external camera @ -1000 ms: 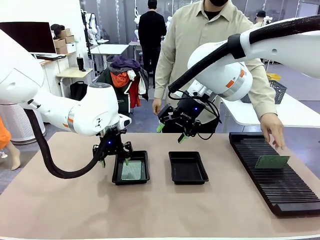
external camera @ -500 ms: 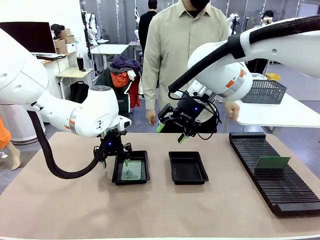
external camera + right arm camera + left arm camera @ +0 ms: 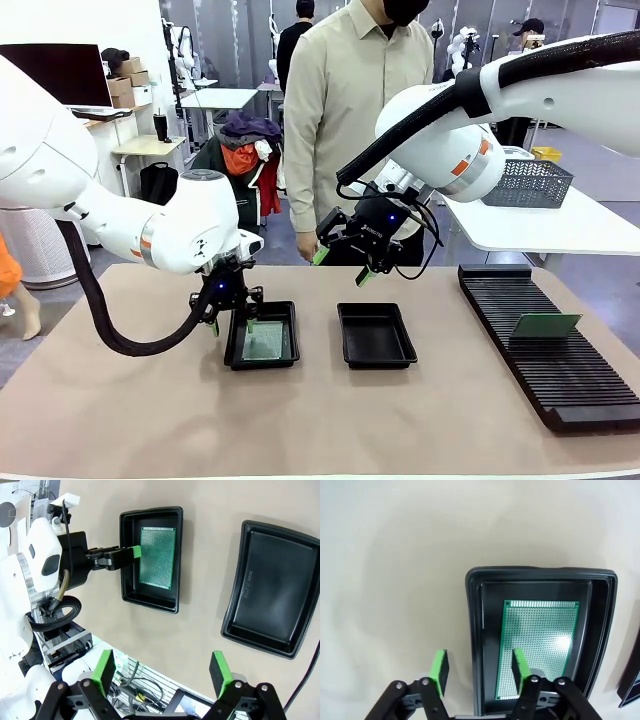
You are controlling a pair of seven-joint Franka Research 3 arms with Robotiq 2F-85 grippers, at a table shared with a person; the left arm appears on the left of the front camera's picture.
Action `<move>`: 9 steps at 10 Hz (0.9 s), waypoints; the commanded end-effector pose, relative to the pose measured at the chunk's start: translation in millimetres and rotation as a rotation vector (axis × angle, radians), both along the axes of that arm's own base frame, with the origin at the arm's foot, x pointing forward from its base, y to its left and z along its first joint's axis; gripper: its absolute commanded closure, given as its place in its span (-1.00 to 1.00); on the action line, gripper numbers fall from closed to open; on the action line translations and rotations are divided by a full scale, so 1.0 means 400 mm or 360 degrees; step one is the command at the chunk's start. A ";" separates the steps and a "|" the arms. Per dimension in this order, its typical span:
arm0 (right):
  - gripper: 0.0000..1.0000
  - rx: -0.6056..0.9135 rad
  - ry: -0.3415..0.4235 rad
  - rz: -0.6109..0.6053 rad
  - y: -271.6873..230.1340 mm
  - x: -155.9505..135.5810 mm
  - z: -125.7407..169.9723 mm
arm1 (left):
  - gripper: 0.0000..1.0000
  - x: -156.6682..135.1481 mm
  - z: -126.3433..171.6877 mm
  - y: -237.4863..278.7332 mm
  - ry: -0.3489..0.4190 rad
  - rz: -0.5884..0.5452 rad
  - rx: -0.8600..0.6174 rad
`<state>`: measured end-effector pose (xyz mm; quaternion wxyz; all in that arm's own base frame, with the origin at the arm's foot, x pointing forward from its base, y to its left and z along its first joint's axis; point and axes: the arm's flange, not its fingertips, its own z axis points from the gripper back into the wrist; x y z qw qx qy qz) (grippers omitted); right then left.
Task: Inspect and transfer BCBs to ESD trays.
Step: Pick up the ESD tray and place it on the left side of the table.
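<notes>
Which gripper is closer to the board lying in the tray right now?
Left. The left gripper sits just above that tray, one finger over the board, the other outside the rim. The right gripper hangs well above the table, nearer the empty tray.

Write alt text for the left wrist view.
A green board lies flat in a black tray on a beige table. The left tool hangs above, jaws apart, one finger outside the tray, one over the board.

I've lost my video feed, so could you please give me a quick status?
Left gripper open, astride rim of left tray. Right gripper open, empty, raised. One BCB flat in left tray; right tray empty. Nothing in the way.
</notes>
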<state>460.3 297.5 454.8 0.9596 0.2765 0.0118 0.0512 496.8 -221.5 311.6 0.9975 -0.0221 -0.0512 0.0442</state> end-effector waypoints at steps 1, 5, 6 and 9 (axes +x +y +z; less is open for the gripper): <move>-1.00 -0.0033 0.0007 -0.0028 0.006 0.004 0.003 | -0.21 0.009 -0.012 -0.004 -0.0030 0.0012 0.0034; -1.00 -0.0033 0.0007 -0.0028 0.006 0.004 0.003 | 0.20 0.010 -0.014 -0.002 -0.0039 0.0011 0.0037; -1.00 -0.0033 0.0007 -0.0028 0.006 0.004 0.003 | 0.27 0.010 -0.012 0.000 -0.0041 0.0011 0.0038; -1.00 -0.0033 0.0007 -0.0028 0.006 0.004 0.003 | 0.63 0.013 -0.017 0.000 -0.0034 0.0009 0.0022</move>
